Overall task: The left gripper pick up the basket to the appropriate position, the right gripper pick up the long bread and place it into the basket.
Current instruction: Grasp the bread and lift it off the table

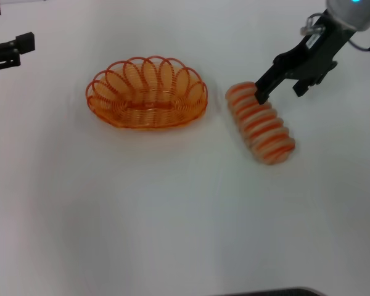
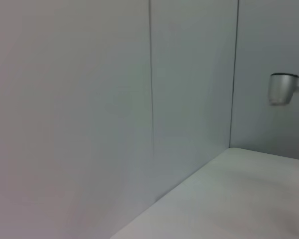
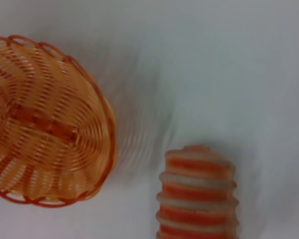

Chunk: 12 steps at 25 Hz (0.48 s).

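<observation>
The orange wire basket (image 1: 147,94) stands on the white table left of centre, empty. The long bread (image 1: 261,123), striped orange and cream, lies on the table just to its right, angled toward the front right. My right gripper (image 1: 279,94) hovers open over the bread's far end, one finger by its top and the other off to the side, holding nothing. The right wrist view shows the basket (image 3: 45,124) and the bread's end (image 3: 198,194), apart, with no fingers in sight. My left gripper (image 1: 9,52) is parked at the far left edge, open and empty, away from the basket.
The white table (image 1: 172,216) stretches in front of the basket and bread. The left wrist view shows only grey wall panels (image 2: 89,99), a table corner and a silver fitting (image 2: 284,88). A dark edge (image 1: 271,291) shows at the table's front.
</observation>
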Motion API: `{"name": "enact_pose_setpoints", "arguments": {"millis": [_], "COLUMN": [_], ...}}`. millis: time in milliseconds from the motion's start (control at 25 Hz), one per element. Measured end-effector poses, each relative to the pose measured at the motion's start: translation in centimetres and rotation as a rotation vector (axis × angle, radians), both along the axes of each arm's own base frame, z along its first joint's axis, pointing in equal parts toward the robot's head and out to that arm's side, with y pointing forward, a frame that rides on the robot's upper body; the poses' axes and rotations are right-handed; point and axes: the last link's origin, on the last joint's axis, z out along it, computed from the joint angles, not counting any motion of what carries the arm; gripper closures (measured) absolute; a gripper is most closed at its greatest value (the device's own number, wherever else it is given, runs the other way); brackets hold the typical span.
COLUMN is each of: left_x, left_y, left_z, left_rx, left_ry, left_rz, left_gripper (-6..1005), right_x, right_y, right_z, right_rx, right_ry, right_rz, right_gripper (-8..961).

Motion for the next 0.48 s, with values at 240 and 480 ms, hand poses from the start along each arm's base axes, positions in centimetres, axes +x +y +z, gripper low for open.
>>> {"name": "enact_pose_setpoints", "arguments": {"millis": [240, 480], "left_x": [0.2, 0.2], "left_y": [0.0, 0.0], "left_z": [-0.2, -0.3], "left_rx": [-0.004, -0.009], "left_ry": [0.004, 0.000], "left_rz": [-0.028, -0.033], "left_gripper": [150, 150], "right_x": [-0.2, -0.3], "right_y": [-0.2, -0.6], "right_z": [-2.6, -4.2], "right_rx": [-0.004, -0.020], "right_ry": [-0.021, -0.036], "right_rz": [0.002, 0.000], "right_gripper": [26, 28]}}
